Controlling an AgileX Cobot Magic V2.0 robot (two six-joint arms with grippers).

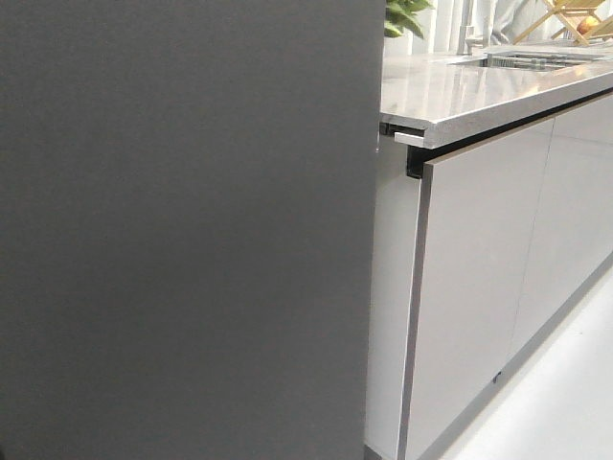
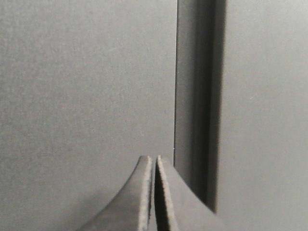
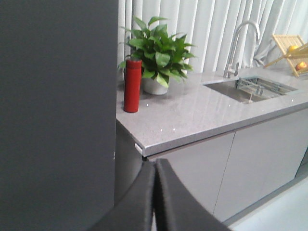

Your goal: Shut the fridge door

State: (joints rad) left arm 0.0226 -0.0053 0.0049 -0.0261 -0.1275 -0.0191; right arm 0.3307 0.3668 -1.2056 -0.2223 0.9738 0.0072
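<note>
Here the left hand point(image 2: 154, 166) — fingers pressed together — faces the fridge door point(image 2: 86, 86).

Left arm's matte dark-grey gripper point(image 2: 154, 161): two curved, blade-like fingers point(image 2: 144, 192) flaring outward toward their base, inner edges finely ribbed, only a thin dark seam between them. Right arm's matte black gripper point(image 3: 155, 163): same curved tapering finger shape, smooth surface, tips rounded. No cables, screws or markings visible.
</note>
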